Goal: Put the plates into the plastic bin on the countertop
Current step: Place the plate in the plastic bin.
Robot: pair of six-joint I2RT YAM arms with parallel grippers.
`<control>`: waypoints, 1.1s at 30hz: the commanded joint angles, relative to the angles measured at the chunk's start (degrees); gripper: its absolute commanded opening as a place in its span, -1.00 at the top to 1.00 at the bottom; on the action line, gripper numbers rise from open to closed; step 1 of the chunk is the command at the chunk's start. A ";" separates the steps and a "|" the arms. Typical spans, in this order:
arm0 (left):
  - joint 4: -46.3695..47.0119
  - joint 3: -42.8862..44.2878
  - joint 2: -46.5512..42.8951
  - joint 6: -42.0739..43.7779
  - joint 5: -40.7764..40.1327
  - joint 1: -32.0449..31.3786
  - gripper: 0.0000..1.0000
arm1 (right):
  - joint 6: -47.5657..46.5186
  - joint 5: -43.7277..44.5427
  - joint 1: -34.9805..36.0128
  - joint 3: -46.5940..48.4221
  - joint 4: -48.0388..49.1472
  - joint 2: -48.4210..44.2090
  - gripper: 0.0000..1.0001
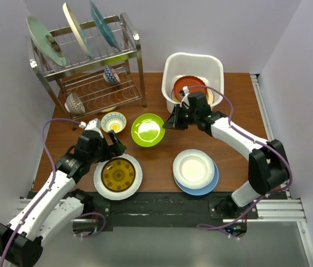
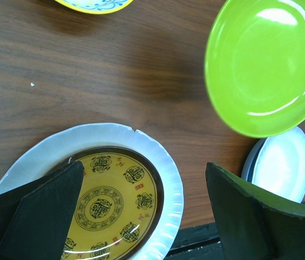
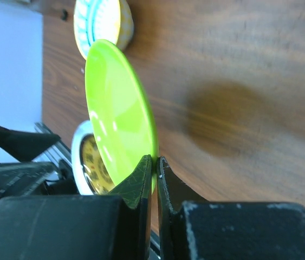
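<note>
1. My right claw [image 3: 153,162] is clamped on the rim of the lime green plate [image 3: 119,114], which looks tilted and raised off the table [image 3: 239,65], though I can't be sure.
2. My left claw [image 2: 144,165] is spread wide, holding nothing, above the brown patterned plate [image 2: 106,206].
3. The plastic bin [image 1: 193,56] stands at the table's far side with a reddish plate [image 1: 188,86] inside.

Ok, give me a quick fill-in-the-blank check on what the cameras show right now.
1. The lime green plate is pinched at its rim by the ____.
2. The left gripper hangs ____ above the patterned plate.
3. The white plate lies stacked on the ____.

Missing words: right gripper; open; blue plate.
</note>
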 commanded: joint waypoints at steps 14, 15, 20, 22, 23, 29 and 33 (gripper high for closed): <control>1.66 0.40 0.39 2.22 0.53 -0.25 -1.00 | 3.68 -5.69 -11.74 12.18 4.39 1.76 1.00; 1.58 0.48 0.31 2.22 0.61 -0.25 -1.00 | 3.86 -6.13 -12.36 12.45 4.56 1.85 1.00; 1.58 0.13 0.39 2.31 0.61 -0.25 -1.00 | 6.92 -8.24 -16.83 14.47 7.37 4.13 1.00; 1.66 0.13 0.48 2.48 0.70 -0.25 -1.00 | 7.55 -9.38 -17.90 15.18 8.25 5.10 1.00; 1.75 0.13 0.57 2.66 0.70 -0.25 -1.00 | 8.33 -10.08 -18.94 15.88 8.52 6.06 1.00; 1.93 -0.13 0.57 2.83 0.88 -0.25 -1.00 | 9.74 -11.76 -22.20 17.81 9.57 8.44 1.00; 2.01 -0.39 0.39 2.92 1.23 -0.25 -1.00 | 10.53 -11.67 -23.87 18.08 10.10 10.02 1.00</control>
